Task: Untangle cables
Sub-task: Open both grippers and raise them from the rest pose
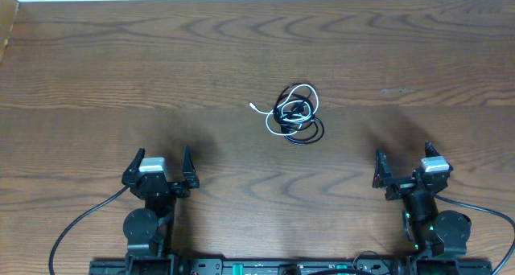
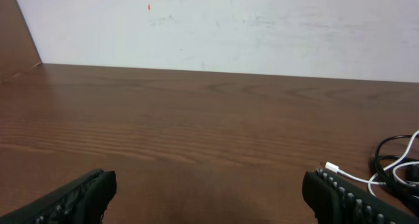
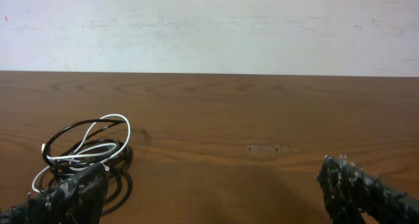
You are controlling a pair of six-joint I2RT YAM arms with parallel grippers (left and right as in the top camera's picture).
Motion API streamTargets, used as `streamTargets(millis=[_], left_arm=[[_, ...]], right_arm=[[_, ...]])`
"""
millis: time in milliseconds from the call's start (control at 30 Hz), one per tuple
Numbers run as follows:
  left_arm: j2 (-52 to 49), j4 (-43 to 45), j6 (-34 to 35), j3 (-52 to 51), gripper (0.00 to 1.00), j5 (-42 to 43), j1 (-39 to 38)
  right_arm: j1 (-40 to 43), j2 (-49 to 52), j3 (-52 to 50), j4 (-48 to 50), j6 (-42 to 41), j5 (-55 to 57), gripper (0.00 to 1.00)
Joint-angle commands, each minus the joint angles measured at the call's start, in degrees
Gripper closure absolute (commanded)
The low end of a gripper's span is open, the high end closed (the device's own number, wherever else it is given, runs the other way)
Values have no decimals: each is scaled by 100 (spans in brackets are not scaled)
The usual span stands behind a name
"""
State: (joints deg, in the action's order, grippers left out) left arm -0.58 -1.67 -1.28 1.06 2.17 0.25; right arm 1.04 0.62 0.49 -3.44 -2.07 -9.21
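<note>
The cables (image 1: 295, 114) lie in one tangled bundle near the table's middle, black loops with a white cord wound through them and a white plug end poking out to the left. My left gripper (image 1: 161, 168) stands open near the front left, well short of the bundle. My right gripper (image 1: 409, 167) stands open at the front right, also apart from it. In the left wrist view the cables (image 2: 397, 170) show at the right edge, beyond my open left gripper (image 2: 209, 194). The right wrist view has the cables (image 3: 85, 155) at left, behind one finger of the open right gripper (image 3: 213, 188).
The wooden table (image 1: 121, 58) runs back to a white wall (image 3: 209, 27). A faint pale smudge (image 3: 270, 147) marks the wood ahead of the right gripper. The arms' thick black cables (image 1: 76, 227) trail along the front edge.
</note>
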Motion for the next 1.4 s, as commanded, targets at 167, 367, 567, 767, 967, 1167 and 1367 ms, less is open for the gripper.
streamTargets(millis=[167,367,567,767,967,1167,1367], left_arm=[[35,-254,48,-83,3,-225,-17],[35,-254,48,-83,4,-223,-17],[35,-254,48,-83,3,-223,-17],[35,-254,48,-83,4,-223,-17],[35,-236,52,-83,3,-219,-17],[26,-125,2697,-79,4,1021,-22],[24,87,4100,-79,3,1423,-22]], right_arm=[[-61,-31,-17,-20,90,22,1],[-61,-31,-17,-20,87,22,1],[-61,-31,-17,-20,90,22,1],[-61,-31,-17,-20,90,22,1],[-61,-31,-17,13,-225,-313,1],[-61,-31,-17,109,-3783,-2118,1],[-61,-31,-17,330,-5108,-1843,1]])
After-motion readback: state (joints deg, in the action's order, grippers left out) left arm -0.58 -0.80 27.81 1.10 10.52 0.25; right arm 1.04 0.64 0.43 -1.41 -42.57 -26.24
